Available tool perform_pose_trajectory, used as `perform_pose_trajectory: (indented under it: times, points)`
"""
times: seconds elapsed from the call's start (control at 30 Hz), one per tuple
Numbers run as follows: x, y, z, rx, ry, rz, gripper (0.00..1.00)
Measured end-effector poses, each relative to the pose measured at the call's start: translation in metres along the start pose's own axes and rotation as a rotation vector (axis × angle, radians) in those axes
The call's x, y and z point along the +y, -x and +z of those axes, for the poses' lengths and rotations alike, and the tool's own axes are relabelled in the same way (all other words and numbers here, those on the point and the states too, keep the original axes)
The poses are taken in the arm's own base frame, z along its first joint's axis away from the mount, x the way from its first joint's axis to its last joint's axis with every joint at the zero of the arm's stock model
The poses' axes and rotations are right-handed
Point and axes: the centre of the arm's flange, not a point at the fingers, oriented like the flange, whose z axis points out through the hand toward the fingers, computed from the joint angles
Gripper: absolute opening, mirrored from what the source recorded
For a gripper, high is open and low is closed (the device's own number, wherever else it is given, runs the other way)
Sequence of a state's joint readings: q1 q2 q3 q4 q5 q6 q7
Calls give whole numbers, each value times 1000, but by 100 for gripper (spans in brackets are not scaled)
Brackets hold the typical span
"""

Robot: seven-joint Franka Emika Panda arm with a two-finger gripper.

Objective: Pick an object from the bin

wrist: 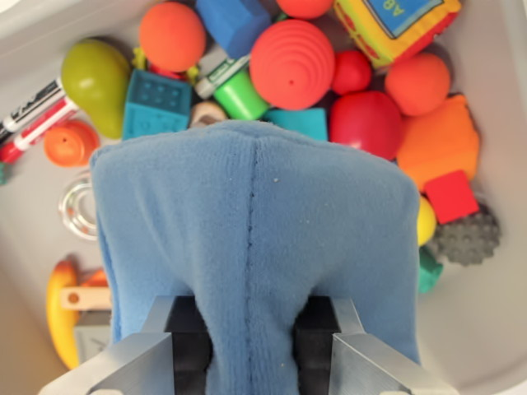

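Note:
A soft blue plush cube [255,239] with a stitched seam fills the middle of the wrist view. My gripper [251,346] is shut on it, its black pads pinching the fabric at the bottom of the view. The cube hangs above a white bin [494,49] full of toys. It hides whatever lies straight beneath it.
Under the cube lie a ridged red ball [292,64], an orange ball [171,36], a green pear [95,82], a teal block [156,103], a red ball [366,122], an orange plush shape [440,144], markers [33,115], a banana [62,313] and a grey studded disc [469,239].

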State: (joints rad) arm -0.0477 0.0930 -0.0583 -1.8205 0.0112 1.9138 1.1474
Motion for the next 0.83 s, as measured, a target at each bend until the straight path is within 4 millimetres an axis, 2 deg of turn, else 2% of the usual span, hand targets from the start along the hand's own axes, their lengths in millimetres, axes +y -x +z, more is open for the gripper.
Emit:
perform_pose_trajectory:
  times: [0.4, 0.83]
  points:
    - [0, 0, -17, 0, -1, 0, 0]
    - [0, 0, -18, 0, 0, 0, 0]
